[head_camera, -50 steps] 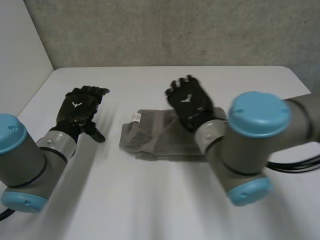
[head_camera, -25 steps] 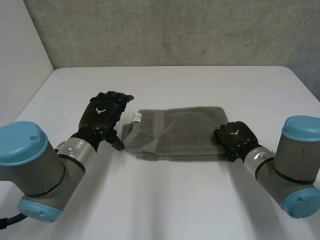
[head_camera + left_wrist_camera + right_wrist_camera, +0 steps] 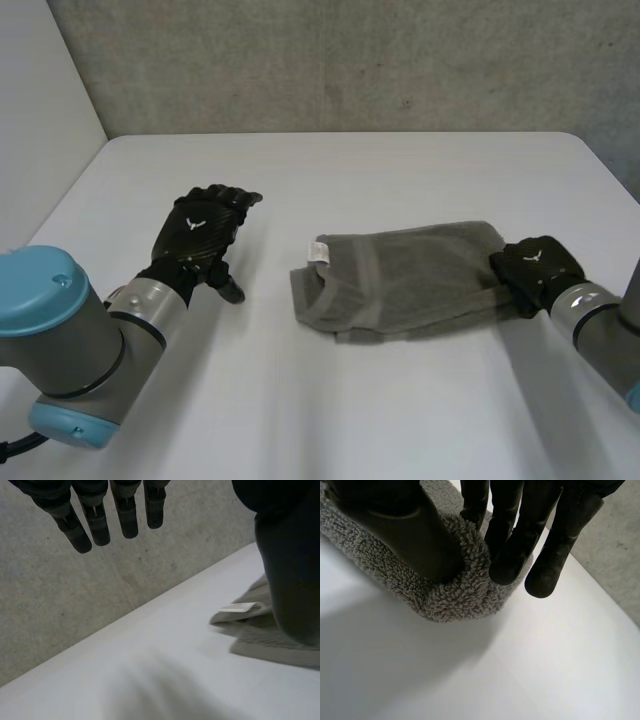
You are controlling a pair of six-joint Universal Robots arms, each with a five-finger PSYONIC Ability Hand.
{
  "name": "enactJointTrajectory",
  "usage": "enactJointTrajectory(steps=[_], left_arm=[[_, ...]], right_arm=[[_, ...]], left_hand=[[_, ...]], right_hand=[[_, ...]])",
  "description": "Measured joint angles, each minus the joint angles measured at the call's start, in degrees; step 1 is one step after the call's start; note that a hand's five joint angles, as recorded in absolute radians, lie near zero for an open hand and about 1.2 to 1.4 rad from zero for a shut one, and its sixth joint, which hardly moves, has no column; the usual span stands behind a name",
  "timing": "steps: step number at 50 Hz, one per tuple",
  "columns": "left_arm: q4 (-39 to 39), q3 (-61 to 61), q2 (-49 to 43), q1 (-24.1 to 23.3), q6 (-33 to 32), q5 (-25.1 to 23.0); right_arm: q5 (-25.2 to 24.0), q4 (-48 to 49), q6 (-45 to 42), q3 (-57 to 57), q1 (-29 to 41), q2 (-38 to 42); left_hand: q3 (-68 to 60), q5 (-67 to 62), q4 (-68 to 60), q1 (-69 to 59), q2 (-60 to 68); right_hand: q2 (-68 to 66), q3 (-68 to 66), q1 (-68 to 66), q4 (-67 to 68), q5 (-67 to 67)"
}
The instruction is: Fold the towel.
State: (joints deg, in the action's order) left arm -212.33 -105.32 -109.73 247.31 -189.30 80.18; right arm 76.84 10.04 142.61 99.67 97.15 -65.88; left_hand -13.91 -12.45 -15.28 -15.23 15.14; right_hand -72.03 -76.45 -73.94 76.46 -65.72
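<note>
Grey joints with blue caps sit nearest: the left arm (image 3: 60, 340) at the lower left of the head view, the right arm (image 3: 600, 330) at the lower right edge. Just past it, the right hand (image 3: 535, 268) is closed on the right end of the towel (image 3: 410, 280), and the right wrist view shows the pile pinched between the thumb (image 3: 405, 525) and the fingers (image 3: 510, 545). The towel lies right of centre on the desk (image 3: 350, 170), already doubled and a little rumpled, with its white label (image 3: 320, 250) at the left end. The left hand (image 3: 205, 232) hovers well apart at centre left, its fingers relaxed and holding nothing. Beyond is a concrete wall (image 3: 350, 60).

The step looks like carrying the pinched end over towards the label. It would go best if every layer stays in the pinch, the lift is low, and the edges land flush. The left hand could press the label end so the towel does not slide.
</note>
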Motion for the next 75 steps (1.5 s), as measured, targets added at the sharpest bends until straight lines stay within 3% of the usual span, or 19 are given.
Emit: enactJointTrajectory(steps=[5, 12, 19, 22, 24, 25, 29, 34, 43, 51, 63, 69, 75], left_arm=[[0.0, 1.0, 1.0, 0.1, 0.1, 0.1], [0.1, 4.3, 2.7, -0.4, 0.6, 0.5], [0.6, 8.9, 3.7, -2.4, 0.8, 1.3], [0.7, 10.4, 3.8, -3.4, 0.8, 2.2], [0.9, 11.7, 3.7, -4.3, 0.7, 3.4], [0.9, 12.2, 3.6, -4.6, 0.7, 3.8], [1.1, 13.4, 3.2, -5.5, 0.7, 5.0], [1.2, 14.1, 2.1, -6.4, 0.7, 5.4], [1.2, 15.2, -0.7, -7.9, 1.7, 5.4], [2.3, 15.4, -5.2, -10.2, 6.4, 5.2], [6.2, 16.3, -17.5, -13.2, 7.2, 5.2], [8.7, 16.8, -19.6, -13.2, 6.7, 5.4], [10.2, 17.1, -17.8, -12.9, 6.6, 5.3]], right_arm=[[-0.2, -3.7, -7.2, -3.5, 2.1, -2.6], [-0.6, -4.5, -9.7, -11.1, 15.6, -3.2], [-0.7, -3.8, -10.1, -19.2, 31.8, 4.3], [-0.4, -3.7, -10.2, -21.2, 35.2, 7.7], [0.0, -3.7, -10.1, -22.4, 36.9, 10.3], [0.2, -3.7, -9.8, -22.8, 37.4, 11.5], [1.3, -3.8, -8.2, -23.0, 37.5, 13.2], [4.4, -4.0, -2.0, -21.8, 36.4, 10.6], [7.5, -5.1, 15.1, -16.0, 29.8, -0.7], [6.3, -6.4, 21.8, -11.9, 23.2, -4.9], [4.4, -6.6, 22.7, -14.7, 21.3, 7.3], [4.8, -6.8, 24.1, -17.2, 21.5, 12.3], [4.9, -8.0, 24.9, -19.3, 21.5, 11.9]], left_hand=[[0.0, 0.0, 0.0, 0.0, 0.0], [0.0, 0.0, 0.0, 0.1, 0.0], [0.0, 0.0, 0.0, 0.1, 0.0], [0.0, 0.0, 0.0, 0.1, 0.0], [0.0, 0.0, 0.0, 0.1, 0.0], [0.0, 0.0, 0.0, 0.1, 0.0], [0.0, 0.0, 0.0, 0.1, 0.0], [0.0, 0.0, 0.0, 0.1, 0.0], [0.0, 0.0, 0.0, 0.1, 0.0], [0.0, 0.0, 0.0, 0.1, 0.0], [0.0, -0.2, 0.0, 0.1, 0.0], [0.0, -0.2, 0.0, 0.1, 0.0], [0.0, 0.0, 0.0, 0.1, 0.0]], right_hand=[[0.0, 0.0, -0.3, 0.0, 0.0], [-1.0, 0.0, -0.4, 0.0, 0.0], [-1.5, -0.3, -1.3, 0.0, 0.0], [-1.4, 0.1, -1.1, -0.2, 0.2], [3.7, 8.9, 6.7, -9.1, 8.5], [16.5, 21.0, 19.1, -21.3, 19.9], [46.2, 49.9, 48.4, -50.2, 50.6], [56.3, 61.3, 58.9, -61.1, 62.3], [57.5, 62.4, 60.5, -61.7, 62.4], [57.5, 62.4, 60.7, -61.7, 62.4], [57.5, 62.4, 60.7, -61.7, 62.4], [57.5, 62.4, 60.9, -61.7, 62.4], [57.5, 62.4, 61.0, -61.7, 62.4]])
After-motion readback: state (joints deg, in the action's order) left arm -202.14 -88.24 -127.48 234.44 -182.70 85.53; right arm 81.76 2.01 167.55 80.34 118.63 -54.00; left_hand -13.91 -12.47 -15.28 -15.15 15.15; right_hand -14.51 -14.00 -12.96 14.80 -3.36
